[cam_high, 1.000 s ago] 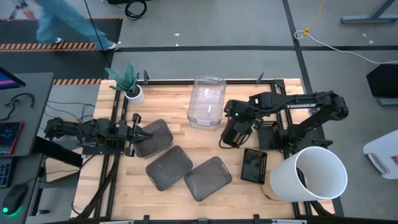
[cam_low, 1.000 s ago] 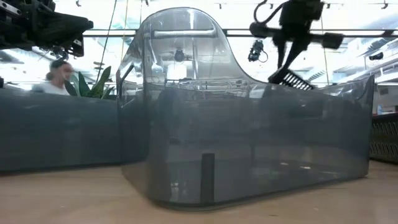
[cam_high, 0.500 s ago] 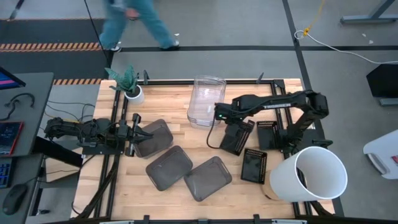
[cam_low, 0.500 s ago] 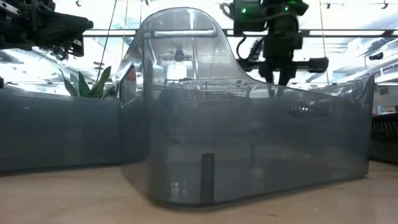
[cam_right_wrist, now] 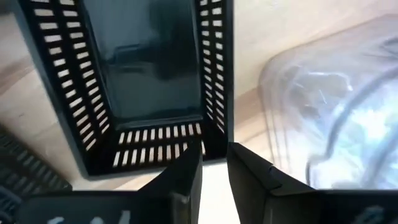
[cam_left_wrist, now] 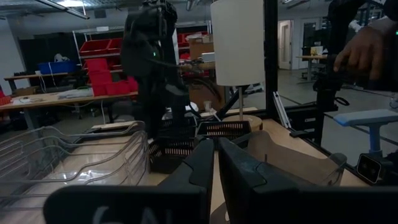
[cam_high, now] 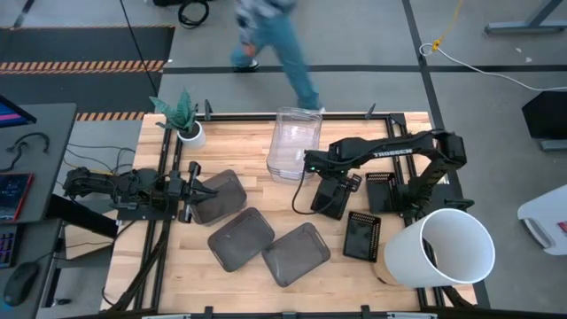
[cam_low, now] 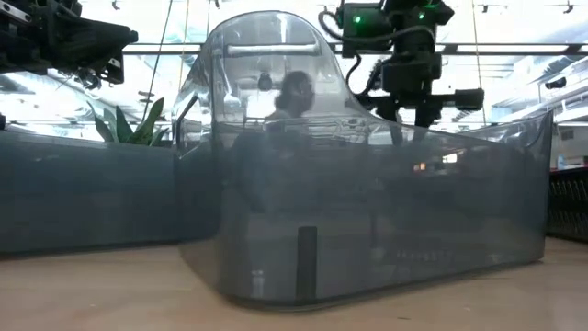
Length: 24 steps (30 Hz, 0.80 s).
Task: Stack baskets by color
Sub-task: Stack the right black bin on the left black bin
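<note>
The right gripper (cam_right_wrist: pixel 214 163), fingers slightly parted, is hovering over a slotted black plastic basket (cam_right_wrist: pixel 146 81) beside a stack of clear bins (cam_right_wrist: pixel 339 106).

Left pincer (cam_high: pixel 197 190) raised and closed at table's left; right pincer (cam_right_wrist: pixel 214 163) parted slightly, mid-table.

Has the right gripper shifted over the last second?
Yes. The right gripper has come down and opened slightly over a black perforated basket.
</note>
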Each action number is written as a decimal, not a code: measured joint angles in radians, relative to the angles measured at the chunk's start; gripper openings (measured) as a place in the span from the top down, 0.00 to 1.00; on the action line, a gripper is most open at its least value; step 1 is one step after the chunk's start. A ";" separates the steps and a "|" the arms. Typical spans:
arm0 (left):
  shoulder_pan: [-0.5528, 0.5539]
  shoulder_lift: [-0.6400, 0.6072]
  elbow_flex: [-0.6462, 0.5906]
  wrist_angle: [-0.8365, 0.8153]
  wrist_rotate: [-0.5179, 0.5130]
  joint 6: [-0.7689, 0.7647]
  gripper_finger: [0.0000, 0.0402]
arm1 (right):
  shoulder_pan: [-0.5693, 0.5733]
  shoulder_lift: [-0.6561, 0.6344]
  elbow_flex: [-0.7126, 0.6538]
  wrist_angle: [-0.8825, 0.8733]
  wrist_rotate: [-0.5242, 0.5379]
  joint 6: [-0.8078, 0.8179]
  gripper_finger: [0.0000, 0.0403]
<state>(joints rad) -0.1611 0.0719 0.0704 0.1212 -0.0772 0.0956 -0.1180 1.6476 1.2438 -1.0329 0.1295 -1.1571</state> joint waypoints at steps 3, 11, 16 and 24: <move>0.000 0.000 0.000 0.000 0.000 0.000 0.93 | -0.002 -0.047 0.000 -0.040 -0.001 0.055 0.79; 0.000 0.000 0.000 0.000 0.000 0.000 0.92 | -0.097 -0.127 0.000 -0.288 -0.011 0.349 0.79; 0.000 0.000 0.000 0.001 0.000 0.000 0.92 | -0.130 -0.127 -0.021 -0.386 -0.022 0.577 0.79; 0.000 0.000 0.000 0.000 0.000 0.000 0.94 | -0.156 -0.127 -0.186 -0.375 -0.019 0.722 0.76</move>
<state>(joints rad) -0.1608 0.0719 0.0704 0.1215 -0.0776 0.0956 -0.2745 1.5204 1.0579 -1.4082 0.1106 -0.4354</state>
